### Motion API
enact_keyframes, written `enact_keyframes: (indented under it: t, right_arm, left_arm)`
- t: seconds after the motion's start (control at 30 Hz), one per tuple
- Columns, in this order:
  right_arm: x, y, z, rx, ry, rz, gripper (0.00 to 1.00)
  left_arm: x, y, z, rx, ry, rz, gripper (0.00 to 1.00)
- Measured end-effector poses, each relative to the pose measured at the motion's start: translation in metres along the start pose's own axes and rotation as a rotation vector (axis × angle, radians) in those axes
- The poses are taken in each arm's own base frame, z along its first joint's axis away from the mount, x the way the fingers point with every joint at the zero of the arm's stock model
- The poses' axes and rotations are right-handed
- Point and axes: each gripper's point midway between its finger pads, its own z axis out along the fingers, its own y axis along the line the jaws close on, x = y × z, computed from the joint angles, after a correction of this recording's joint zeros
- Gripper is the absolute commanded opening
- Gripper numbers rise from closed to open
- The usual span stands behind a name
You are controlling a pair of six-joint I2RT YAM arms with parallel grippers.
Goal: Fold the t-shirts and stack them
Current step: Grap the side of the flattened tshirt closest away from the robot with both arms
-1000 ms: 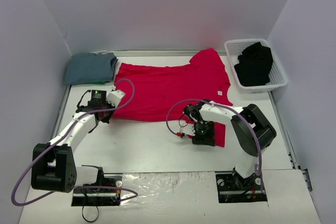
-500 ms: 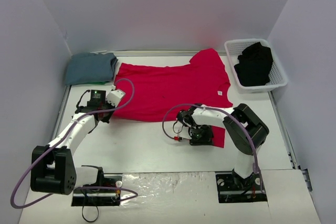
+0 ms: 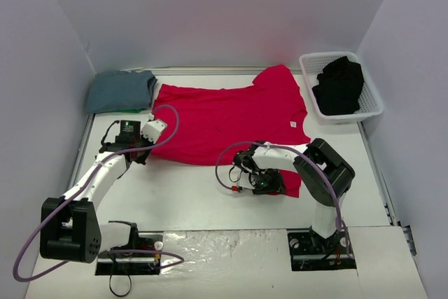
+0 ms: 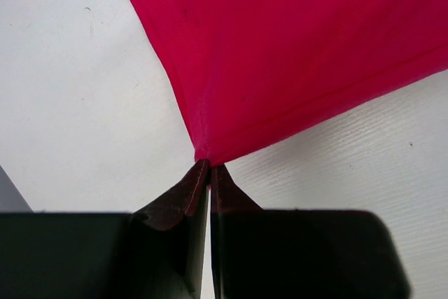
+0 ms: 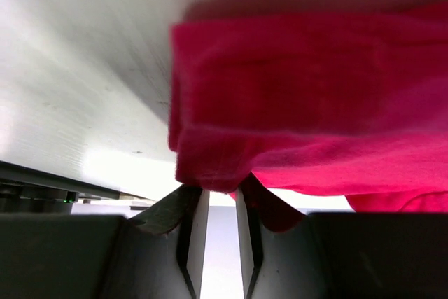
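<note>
- The red t-shirt (image 3: 224,117) is lying spread flat across the middle of the surface (image 3: 189,197). Its white neck label (image 3: 295,124) is showing toward the right of the top view, so the shirt is lying sideways, with one long edge facing the arms.
- The left tool (image 3: 143,150) is sitting at the shirt's lower-left corner, left of centre in the top view. In the left wrist view its fingers (image 4: 189,194) are clenched together with the pointed tip of red cloth pinched between them. The fabric is fanning out from that point, which suggests a grip on the very corner rather than a bunched handful.
- The right tool (image 3: 264,181) is working at the other end of that near edge, right of centre in the top view. In its wrist view the fingertips (image 5: 187,197) are standing only narrowly apart, grasping a rolled lip of the red hem. How firm that pinch is, I cannot tell.
- Judging from this, the two tools are taking hold of the two ends of one edge so that it can be lifted evenly and carried over as a straight fold line. A one-sided lift would likely drag the cloth askew.
- The blue-grey t-shirt (image 3: 120,91) is resting as a compact bundle in the upper left of the frame, probably marking the place for the stack.
- The black t-shirt (image 3: 339,85) is lying crumpled in the white basket (image 3: 373,108) at the upper right, not yet folded.
</note>
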Motion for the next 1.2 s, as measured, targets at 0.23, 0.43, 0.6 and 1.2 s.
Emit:
enact_keyframes:
  t: [0.23, 0.43, 0.6, 1.2]
  right_arm:
    - [-0.003, 0.004, -0.003, -0.019, -0.039, 0.022, 0.0]
    - [-0.005, 0.0, -0.005, -0.019, -0.083, 0.057, 0.0]
    - [-0.002, -0.007, -0.011, -0.01, -0.131, 0.097, 0.0]
    - [0.026, -0.027, -0.048, -0.019, -0.196, 0.164, 0.0]
  left_arm:
    - [0.0, -0.001, 0.0, 0.007, -0.001, 0.0, 0.02]
    - [-0.004, 0.0, -0.005, -0.001, -0.021, 0.003, 0.02]
    - [-0.008, -0.001, -0.011, 0.004, -0.045, 0.01, 0.02]
    - [-0.016, -0.004, -0.034, 0.021, -0.099, 0.084, 0.02]
